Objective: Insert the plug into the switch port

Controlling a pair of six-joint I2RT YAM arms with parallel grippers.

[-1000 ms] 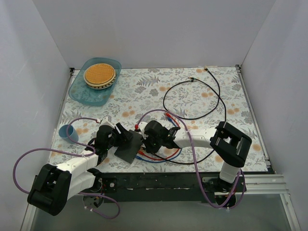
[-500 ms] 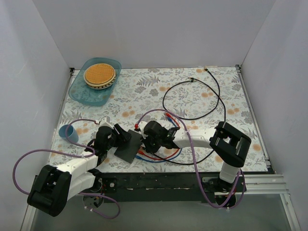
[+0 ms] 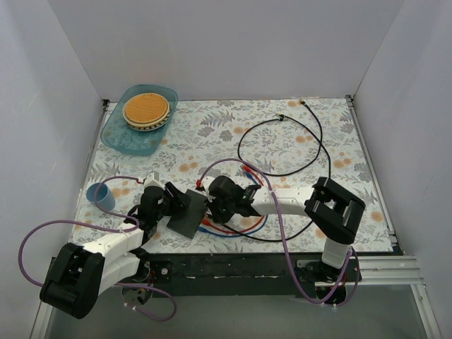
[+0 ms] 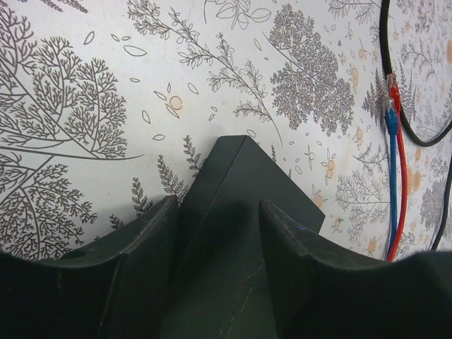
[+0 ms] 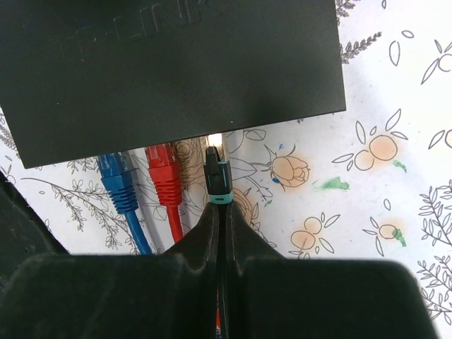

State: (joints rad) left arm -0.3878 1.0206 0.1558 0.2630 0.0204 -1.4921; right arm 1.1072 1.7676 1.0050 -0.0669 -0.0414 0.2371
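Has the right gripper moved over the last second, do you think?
Yes: the right gripper edged left, away from the looped black cable, toward the flat black switch.

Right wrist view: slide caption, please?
Right gripper holds a black teal-banded plug at the flat matte black switch, beside a blue plug and a red plug.
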